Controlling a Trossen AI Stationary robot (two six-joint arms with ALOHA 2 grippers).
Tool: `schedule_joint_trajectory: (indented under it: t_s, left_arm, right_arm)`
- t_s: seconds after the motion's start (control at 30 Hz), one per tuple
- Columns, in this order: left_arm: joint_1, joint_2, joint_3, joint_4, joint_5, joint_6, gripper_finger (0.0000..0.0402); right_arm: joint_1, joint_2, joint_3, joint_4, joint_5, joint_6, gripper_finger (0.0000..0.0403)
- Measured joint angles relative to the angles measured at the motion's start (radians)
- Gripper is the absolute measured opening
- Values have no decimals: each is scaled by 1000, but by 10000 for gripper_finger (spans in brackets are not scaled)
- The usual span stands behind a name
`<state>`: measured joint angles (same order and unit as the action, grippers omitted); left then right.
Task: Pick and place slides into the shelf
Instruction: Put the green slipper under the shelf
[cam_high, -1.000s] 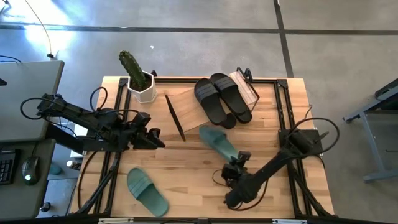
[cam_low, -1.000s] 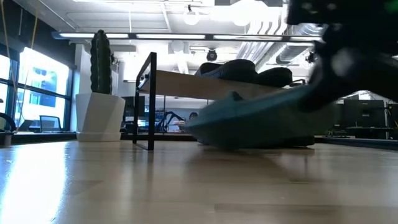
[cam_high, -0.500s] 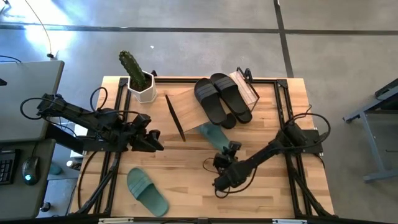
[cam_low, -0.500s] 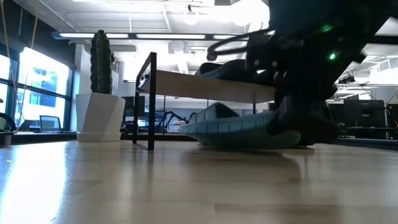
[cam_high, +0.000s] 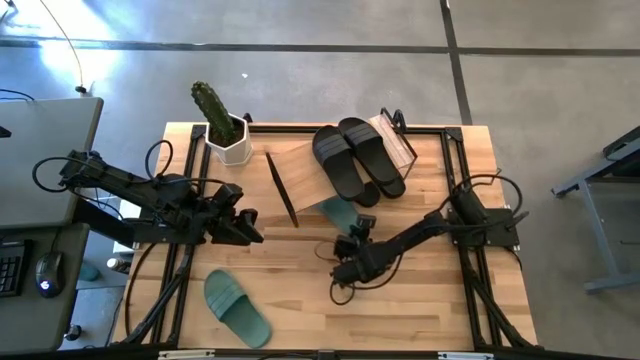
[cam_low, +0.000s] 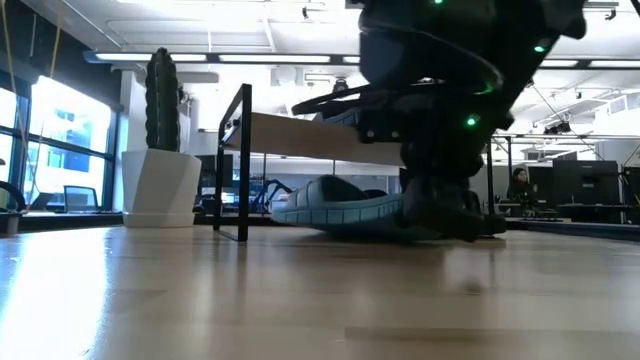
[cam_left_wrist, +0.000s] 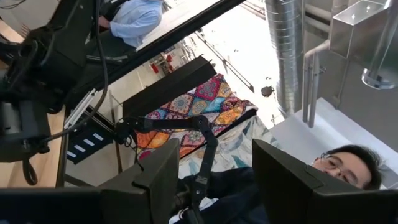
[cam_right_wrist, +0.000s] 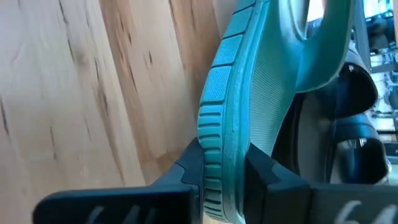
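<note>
Fingers of the right gripper (cam_high: 352, 245) pinch the edge of a sage green slide (cam_high: 340, 212), one finger on each side of its ribbed sole rim, as the right wrist view shows plainly (cam_right_wrist: 224, 180). From above, that slide lies at the front edge of the shelf (cam_high: 300, 170), its far end tucked under the wooden top board and beneath the two black slides (cam_high: 357, 158) that sit side by side on top. In the low view the green slide (cam_low: 335, 208) rests low over the table (cam_low: 200, 290), stretching in under the shelf board (cam_low: 320, 140) between the black wire legs, with the right arm's dark bulk coming down just beside it. A second green slide (cam_high: 237, 307) lies alone on the table near the front left corner, well apart from both grippers. The left gripper (cam_high: 247, 225) hangs over the left part of the table, pointing toward the middle, and holds nothing; its wrist view shows its two dark fingers (cam_left_wrist: 155, 180) spread with a clear gap between them, looking up into the room, where a person shows at the edge of the picture. A white hexagonal pot with a cactus (cam_high: 222, 128) stands at the back left corner, just beside the shelf. Other black slides can be made out under the shelf board.
</note>
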<state>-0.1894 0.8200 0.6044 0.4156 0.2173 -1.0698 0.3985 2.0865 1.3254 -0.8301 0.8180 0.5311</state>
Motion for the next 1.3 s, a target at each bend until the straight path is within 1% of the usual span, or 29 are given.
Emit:
schedule_joint_trajectory:
  t_s: [0.23,0.47,0.53,0.7,0.9,1.07,1.3]
  left_arm:
    - [0,0,0,0,0,10,184]
    - [0,0,0,0,0,16,184]
    - [0,0,0,0,0,17,184]
    - [0,0,0,0,1,18,184]
    - [0,0,0,0,1,18,184]
    - [0,0,0,0,17,18,184]
    - [0,0,0,0,19,17,184]
  right_arm:
    - [-51,0,0,32,-6,-43,34]
    - [-82,-2,2,47,-46,-78,38]
    - [-85,-1,2,47,-45,-90,45]
    - [-90,-1,1,49,-41,-85,79]
    - [-103,-1,1,59,-69,-62,113]
    - [-114,0,1,101,-141,-96,127]
    - [-116,-1,1,100,-164,-86,135]
